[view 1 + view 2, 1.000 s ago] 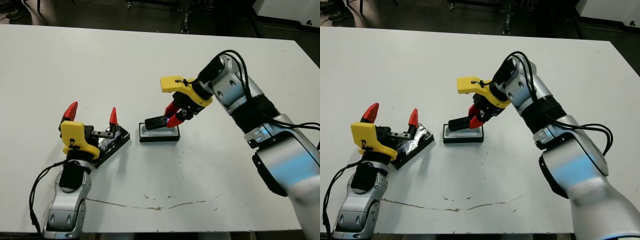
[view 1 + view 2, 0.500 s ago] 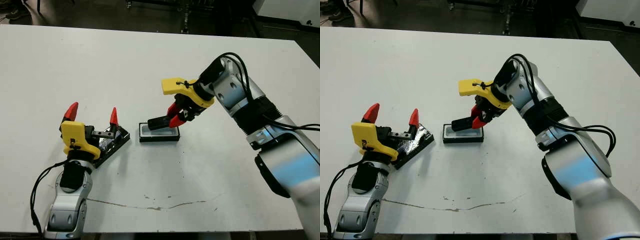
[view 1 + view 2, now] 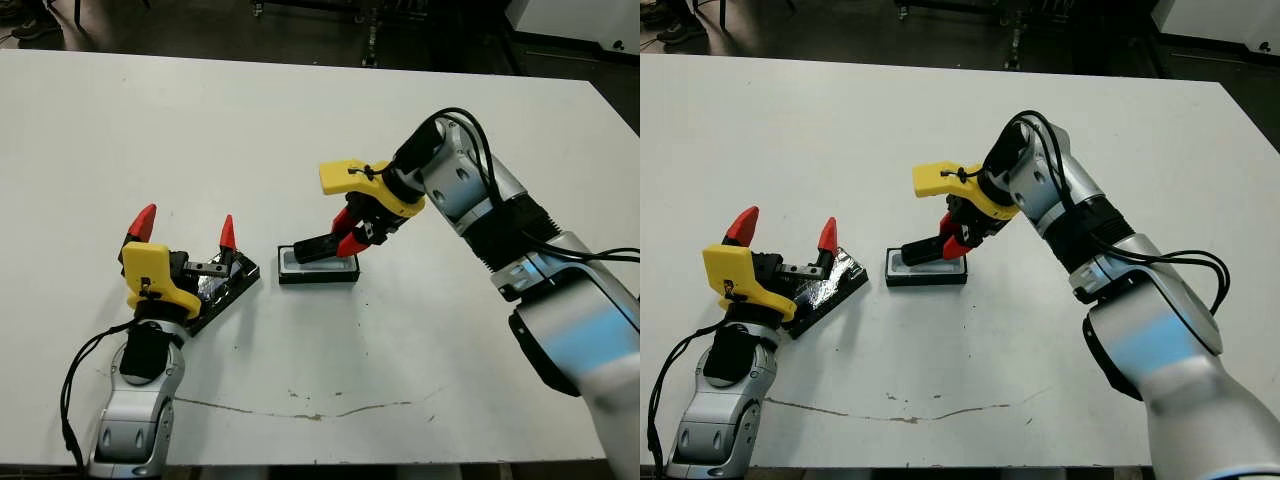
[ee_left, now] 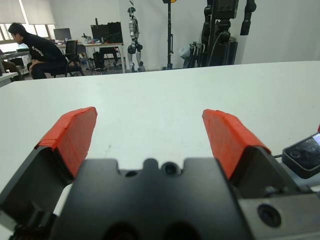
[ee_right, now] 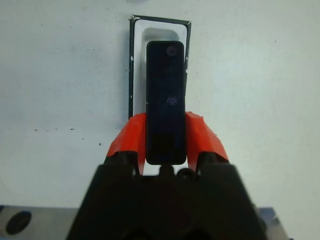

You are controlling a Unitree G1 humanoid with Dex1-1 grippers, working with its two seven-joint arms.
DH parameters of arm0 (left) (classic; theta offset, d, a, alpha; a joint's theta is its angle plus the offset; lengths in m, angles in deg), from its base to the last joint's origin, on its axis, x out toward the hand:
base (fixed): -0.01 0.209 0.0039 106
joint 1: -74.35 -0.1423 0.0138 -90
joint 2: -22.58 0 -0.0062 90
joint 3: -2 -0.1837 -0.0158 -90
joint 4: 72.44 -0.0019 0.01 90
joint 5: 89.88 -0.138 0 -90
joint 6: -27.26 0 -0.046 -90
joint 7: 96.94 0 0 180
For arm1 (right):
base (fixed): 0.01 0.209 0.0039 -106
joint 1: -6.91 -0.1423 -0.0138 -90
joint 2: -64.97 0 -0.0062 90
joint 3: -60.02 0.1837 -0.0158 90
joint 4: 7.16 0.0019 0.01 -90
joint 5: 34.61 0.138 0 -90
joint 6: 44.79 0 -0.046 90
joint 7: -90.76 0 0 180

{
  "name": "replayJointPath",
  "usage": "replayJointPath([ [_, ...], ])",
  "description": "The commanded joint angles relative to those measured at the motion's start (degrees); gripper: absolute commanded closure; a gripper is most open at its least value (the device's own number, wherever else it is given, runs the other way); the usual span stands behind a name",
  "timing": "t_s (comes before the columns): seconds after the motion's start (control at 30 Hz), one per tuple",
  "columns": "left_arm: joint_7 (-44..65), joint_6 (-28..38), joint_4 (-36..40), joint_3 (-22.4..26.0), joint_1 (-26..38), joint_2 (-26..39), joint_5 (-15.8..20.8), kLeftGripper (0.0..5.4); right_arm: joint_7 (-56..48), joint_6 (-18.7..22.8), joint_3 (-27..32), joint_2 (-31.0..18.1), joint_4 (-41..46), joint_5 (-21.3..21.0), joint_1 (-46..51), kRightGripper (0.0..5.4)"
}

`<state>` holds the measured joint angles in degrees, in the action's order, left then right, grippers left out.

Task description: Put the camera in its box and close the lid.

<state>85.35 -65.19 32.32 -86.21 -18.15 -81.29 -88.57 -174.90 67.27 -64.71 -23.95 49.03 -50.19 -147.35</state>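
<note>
While the right gripper (image 3: pixel 346 235), its two red-tipped fingers pinching the small flat black rectangular camera (image 5: pixel 165 100) by its long edges, has crept only slightly over the last second, that drift has carried the device's free end further in over the small shallow black-walled, white-floored box (image 3: pixel 318 268). The camera reaches out past the fingertips on a shallow downward slant, its far end low over the tray's left half; I cannot tell whether it already touches the floor. In the right wrist view it lies lengthwise over the white recess, lined up with the walls, so the placing looks nearly ready and should need only a short descent and release.

The left gripper (image 3: pixel 184 225) has not moved: its red fingers (image 4: pixel 72 136) are spread wide and hold nothing. The flat black lid with its shiny silvery face (image 3: pixel 222 288) lies on the white table (image 3: pixel 300 130) just beneath and beside that gripper, apart from the box to its right. Closing is not yet begun.
</note>
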Motion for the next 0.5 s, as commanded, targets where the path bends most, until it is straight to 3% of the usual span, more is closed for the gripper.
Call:
replayJointPath([
  [0.03,-0.4,0.0,-0.1,0.0,-1.0,-0.1,-0.1,0.0,0.4,0.6,-0.6,0.0,0.4,-0.1,0.9,3.73],
  [0.5,-0.2,-0.2,-0.1,0.1,-1.1,-0.2,0.3,0.0,0.1,1.9,-1.3,1.0,-0.4,-0.1,0.9,3.73],
])
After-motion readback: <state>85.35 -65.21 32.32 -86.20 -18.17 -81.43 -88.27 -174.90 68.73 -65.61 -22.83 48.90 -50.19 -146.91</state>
